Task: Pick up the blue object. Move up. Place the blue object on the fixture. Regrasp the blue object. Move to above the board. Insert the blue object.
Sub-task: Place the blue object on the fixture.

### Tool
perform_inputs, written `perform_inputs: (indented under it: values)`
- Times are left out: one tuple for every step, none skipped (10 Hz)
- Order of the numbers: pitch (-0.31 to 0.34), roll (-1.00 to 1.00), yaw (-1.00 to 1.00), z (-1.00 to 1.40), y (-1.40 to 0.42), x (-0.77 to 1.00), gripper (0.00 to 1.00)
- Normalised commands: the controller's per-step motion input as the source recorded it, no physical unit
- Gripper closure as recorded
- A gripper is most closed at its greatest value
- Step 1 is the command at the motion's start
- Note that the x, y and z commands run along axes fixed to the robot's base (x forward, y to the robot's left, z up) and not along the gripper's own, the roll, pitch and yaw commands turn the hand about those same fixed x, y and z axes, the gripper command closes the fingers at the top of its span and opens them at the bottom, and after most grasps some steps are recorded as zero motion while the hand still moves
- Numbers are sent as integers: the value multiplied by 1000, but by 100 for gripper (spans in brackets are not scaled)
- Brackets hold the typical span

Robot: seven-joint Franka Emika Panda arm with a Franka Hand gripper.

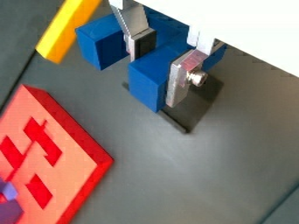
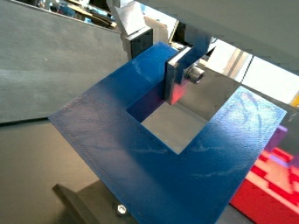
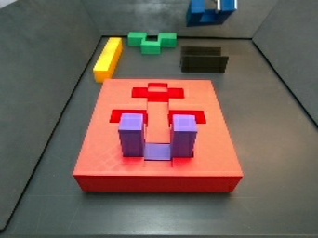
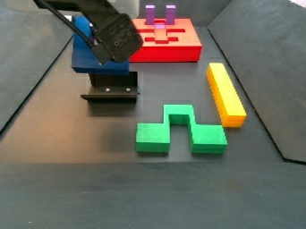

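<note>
My gripper (image 1: pixel 162 68) is shut on the dark blue U-shaped object (image 1: pixel 146 80), one silver finger on each side of one leg. In the other wrist view the gripper (image 2: pixel 156 66) holds the blue object (image 2: pixel 117 131) with its open notch facing the camera. In a side view the gripper (image 4: pixel 107 40) carries the blue object (image 4: pixel 86 55) in the air over the black fixture (image 4: pixel 110 88). The blue object (image 3: pixel 205 11) hangs well above the fixture (image 3: pixel 203 60) at the back right. The red board (image 3: pixel 155 130) lies in the middle, also seen in another side view (image 4: pixel 167 43).
A lighter purple U-shaped piece (image 3: pixel 152 135) stands in the board's near recess. A green notched block (image 4: pixel 180 132) and a yellow bar (image 4: pixel 225 92) lie on the dark floor beside the fixture. Grey walls enclose the floor.
</note>
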Motion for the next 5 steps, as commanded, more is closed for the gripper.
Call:
perform_inputs:
  values:
    - [-220, 0, 0, -377, -314, 137, 100]
    - [-234, 0, 0, -394, -277, 60, 100]
    - [-286, 0, 0, -449, -277, 0, 100]
    - [-397, 0, 0, -509, -243, -49, 100]
    - [-489, 0, 0, -509, -226, -186, 100]
